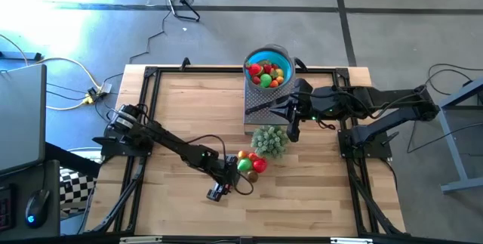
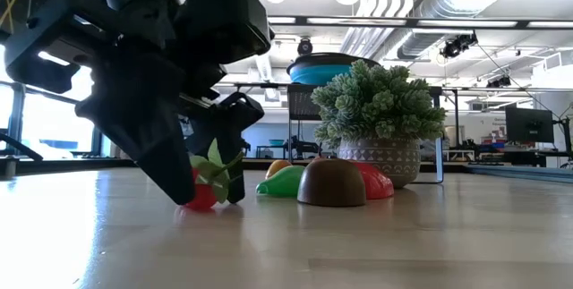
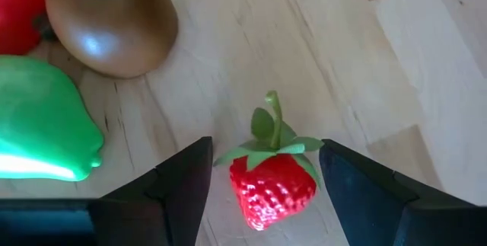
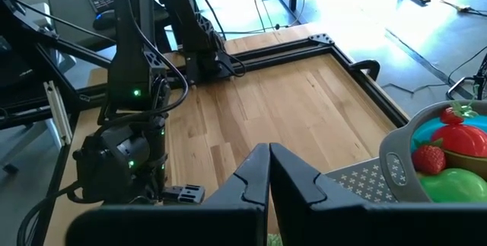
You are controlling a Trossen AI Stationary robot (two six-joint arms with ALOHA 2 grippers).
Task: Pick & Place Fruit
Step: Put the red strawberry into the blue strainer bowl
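The left hand point(image 1: 229, 181) reaches down to the wooden surface point(image 1: 189, 115) at about seven o'clock from the middle of the high view. Its fingers point(image 3: 171, 189) stand apart on either side of a red strawberry point(image 3: 272, 187) that lies on the wood, leaves up; a gap shows on both sides, so the hand is released, grasping nothing. Just at two o'clock from that hand lies a small heap of fruit point(image 1: 251, 164): a green piece point(image 3: 38, 128), a brown round one point(image 3: 110, 17) and a red one point(image 2: 376, 182), all touching or nearly so. At one o'clock from the heap stands the pale green bushy cluster point(image 1: 270, 140) in its pot. At twelve o'clock from it, the blue bowl point(image 1: 269, 57) sits on a raised grey stand, holding more red, green and orange fruit point(image 1: 267, 73). The right hand point(image 1: 293, 120), clenched on nothing, hovers just right of the cluster.
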